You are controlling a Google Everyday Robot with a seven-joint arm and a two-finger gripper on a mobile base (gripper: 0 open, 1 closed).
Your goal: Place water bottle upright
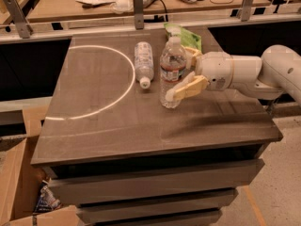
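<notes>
The water bottle [172,69], clear and ribbed with a white cap and a dark label band, stands upright on the brown table [117,126], right of the middle. My gripper [180,74] reaches in from the right and straddles it. The near cream finger [187,88] lies in front of the bottle's lower part. The far finger [192,55] shows behind it. The fingers stand wider apart than the bottle, so the gripper is open.
A smaller bottle [143,61] with a whitish label lies on its side just left of the water bottle, cap toward the front. A green bag [187,34] lies at the back behind the gripper. A cardboard box [19,187] stands on the floor at the lower left.
</notes>
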